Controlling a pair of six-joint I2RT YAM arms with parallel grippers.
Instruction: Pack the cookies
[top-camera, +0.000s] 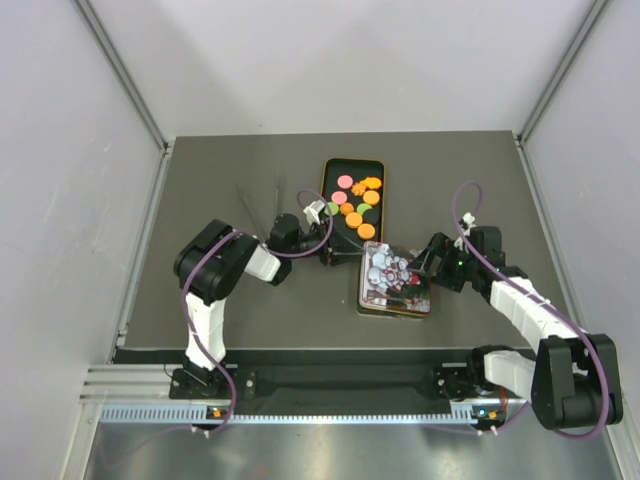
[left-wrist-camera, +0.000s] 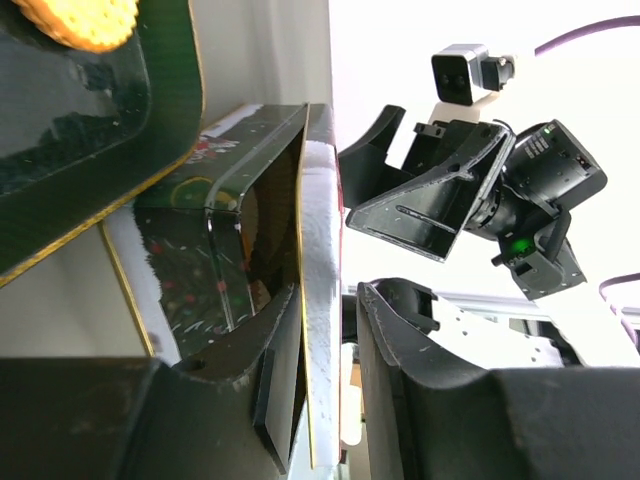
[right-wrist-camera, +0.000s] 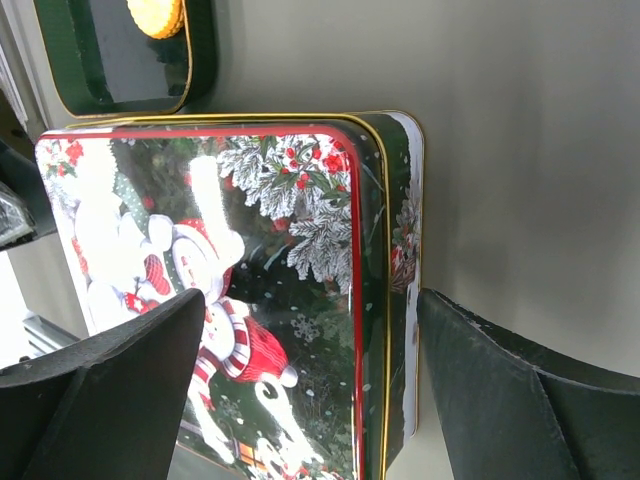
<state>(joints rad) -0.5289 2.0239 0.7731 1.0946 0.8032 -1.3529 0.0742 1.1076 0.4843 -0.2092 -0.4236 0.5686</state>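
Pinching with its jaws set narrow, the left gripper (left-wrist-camera: 330, 330) has the side wall of the rectangular, Christmas-printed tin lid (right-wrist-camera: 200, 200) between its fingers, one under the hollow and one outside. That edge looks raised, since the wrist camera sees into the lid's dark underside. Opposite it, the right gripper (right-wrist-camera: 312, 300) stands wide, a finger on either side of the lid's other edge, and holds nothing (bare space shows beside each finger). The lid sits picture-up on another printed tin on the dark grey table (top-camera: 220, 180). Its far corner is just beside the near right corner of the dark green rectangular tin tray (top-camera: 345, 166).

The cookies (top-camera: 356, 200), small flat discs in orange, pink and green, lie face-up inside that tray, strewn loosely along its length. The tray's long axis runs straight away from the arm bases, and the lid's runs nearly the same way.

The step in hand looks to be lidding the tray. To do it well, the right jaws should close on the wall before any lift, so the lid rises level. The lid should then be carried forward and a little left, its long axis squared to the tray's, and lowered straight so the rim drops around the tray wall.
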